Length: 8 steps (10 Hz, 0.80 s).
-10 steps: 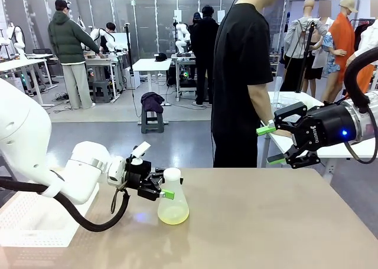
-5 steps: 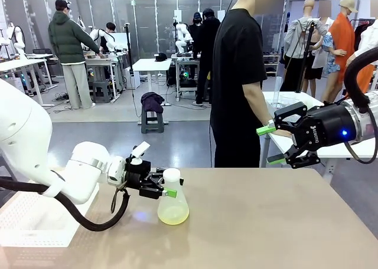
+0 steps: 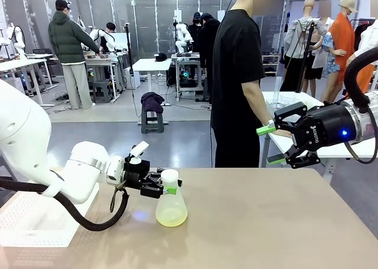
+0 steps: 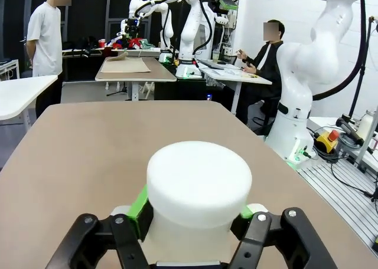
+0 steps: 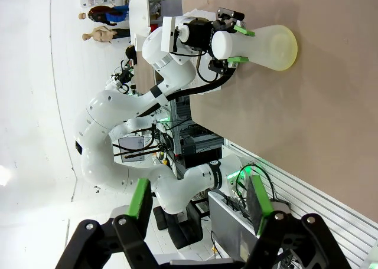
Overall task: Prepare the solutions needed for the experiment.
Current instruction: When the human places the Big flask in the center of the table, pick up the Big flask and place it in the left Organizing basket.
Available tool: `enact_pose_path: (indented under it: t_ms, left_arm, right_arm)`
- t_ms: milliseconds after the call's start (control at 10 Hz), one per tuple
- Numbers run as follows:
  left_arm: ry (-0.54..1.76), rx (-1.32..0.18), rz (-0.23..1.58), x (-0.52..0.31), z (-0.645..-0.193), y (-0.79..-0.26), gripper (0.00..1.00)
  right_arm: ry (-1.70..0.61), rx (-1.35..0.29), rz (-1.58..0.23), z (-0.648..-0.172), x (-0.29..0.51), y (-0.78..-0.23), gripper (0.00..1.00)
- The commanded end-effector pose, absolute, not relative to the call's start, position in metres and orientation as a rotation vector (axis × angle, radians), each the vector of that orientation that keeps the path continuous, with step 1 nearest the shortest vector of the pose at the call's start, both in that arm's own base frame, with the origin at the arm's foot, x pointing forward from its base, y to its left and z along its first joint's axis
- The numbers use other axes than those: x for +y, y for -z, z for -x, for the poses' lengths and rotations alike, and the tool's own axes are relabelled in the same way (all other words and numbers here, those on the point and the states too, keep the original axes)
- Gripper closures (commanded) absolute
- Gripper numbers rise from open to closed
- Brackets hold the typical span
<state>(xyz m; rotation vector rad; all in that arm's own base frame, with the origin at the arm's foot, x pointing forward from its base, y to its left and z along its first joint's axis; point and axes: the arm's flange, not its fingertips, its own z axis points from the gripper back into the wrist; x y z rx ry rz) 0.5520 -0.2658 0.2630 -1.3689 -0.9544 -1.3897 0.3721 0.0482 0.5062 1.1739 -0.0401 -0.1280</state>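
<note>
One flask [image 3: 171, 205] between left fingers [image 3: 170, 190]; table [image 3: 266, 228] around.

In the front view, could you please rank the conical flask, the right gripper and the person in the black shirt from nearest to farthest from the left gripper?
1. Conical flask: its neck sits between the fingers of the left gripper, on the table's left side.
2. Person in the black shirt: beyond the table's far edge, right of centre.
3. Right gripper: raised over the table's far right.
</note>
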Motion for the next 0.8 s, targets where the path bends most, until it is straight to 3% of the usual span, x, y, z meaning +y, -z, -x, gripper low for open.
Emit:
enact_pose_path:
  t_ms: [0, 600, 700]
  left_arm:
    - [1.370, -0.922, 1.407, -0.2666, -0.5614, -0.2571, 0.64]
    - [1.385, -0.905, 1.380, -0.2685, -0.5595, -0.2582, 0.98]
    - [1.400, -0.904, 1.383, -0.2678, -0.5572, -0.2621, 1.00]
  right_arm:
    - [0.121, -0.042, -1.184, -0.3720, 0.0491, -0.5074, 0.19]
    - [0.121, -0.042, -1.184, -0.3720, 0.0491, -0.5074, 0.19]
    - [0.121, -0.042, -1.184, -0.3720, 0.0491, -0.5074, 0.19]
